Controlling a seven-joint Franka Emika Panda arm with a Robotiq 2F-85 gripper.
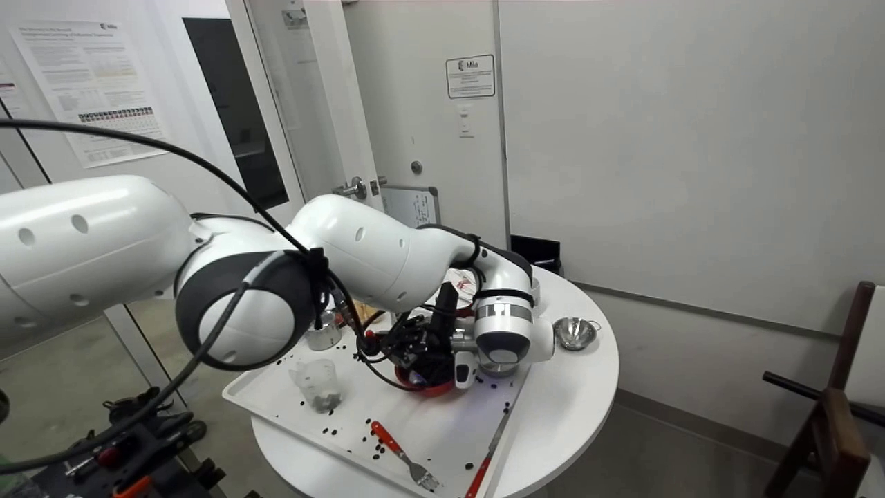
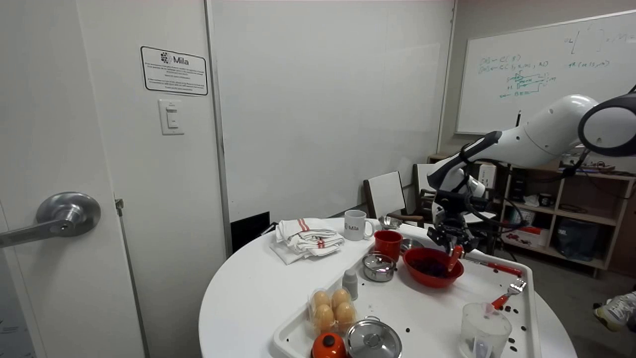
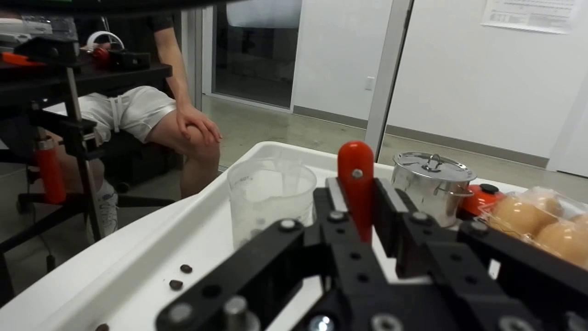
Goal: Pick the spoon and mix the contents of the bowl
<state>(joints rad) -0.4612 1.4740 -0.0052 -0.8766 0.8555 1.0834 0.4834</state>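
The wide red bowl stands on the white tray and holds a dark content. In an exterior view the arm partly covers the bowl. My gripper is shut on the red handle of the spoon, with one finger on each side. The handle stands upright between the fingers. In an exterior view the spoon handle slants at the bowl's rim, just below my gripper. The spoon's head shows in the bowl in one exterior view.
A clear measuring cup, a lidded steel pot, eggs, a small steel pot and a red cup stand around the bowl. A fork and a knife lie on the tray among scattered dark beans.
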